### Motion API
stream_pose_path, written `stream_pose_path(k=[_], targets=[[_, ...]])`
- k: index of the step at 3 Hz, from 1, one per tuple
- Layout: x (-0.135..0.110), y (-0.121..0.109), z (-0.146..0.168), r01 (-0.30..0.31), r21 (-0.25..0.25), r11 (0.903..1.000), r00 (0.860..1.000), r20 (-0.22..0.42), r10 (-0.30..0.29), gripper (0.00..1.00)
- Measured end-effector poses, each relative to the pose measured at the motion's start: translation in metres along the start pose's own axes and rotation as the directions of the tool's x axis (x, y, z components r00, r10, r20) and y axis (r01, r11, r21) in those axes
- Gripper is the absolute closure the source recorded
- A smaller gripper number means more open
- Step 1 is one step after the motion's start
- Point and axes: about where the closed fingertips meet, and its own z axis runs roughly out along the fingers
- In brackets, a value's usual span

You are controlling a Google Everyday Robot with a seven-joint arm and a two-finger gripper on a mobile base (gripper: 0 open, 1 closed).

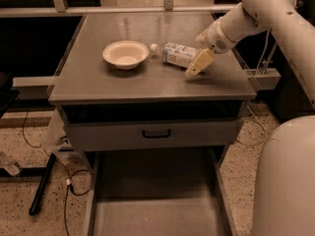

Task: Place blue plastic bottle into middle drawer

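Observation:
The blue plastic bottle (176, 54) lies on its side on the cabinet top, white cap pointing left toward the cream bowl (126, 54). My gripper (199, 50) is at the bottle's right end, low over the top. It is open, with one cream finger (199, 63) in front of the bottle's base and the other behind it. The bottle rests on the surface. The middle drawer (155, 195) is pulled out below, its grey floor bare.
A shut drawer front with a black handle (156, 132) sits just under the cabinet top (98, 82). My white arm (256, 14) reaches in from the upper right and my body (285, 181) fills the lower right. Cables (69, 186) lie on the speckled floor at left.

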Motion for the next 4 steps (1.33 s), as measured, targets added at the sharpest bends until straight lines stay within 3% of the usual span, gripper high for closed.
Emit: stream_pose_path(k=[3, 4], targets=[[0.0, 0.0001, 0.0002, 0.0, 0.0, 1.0, 1.0, 0.0, 0.0, 0.88], [0.0001, 0.0002, 0.0006, 0.0, -0.001, 1.0, 1.0, 0.0, 0.0, 1.0]])
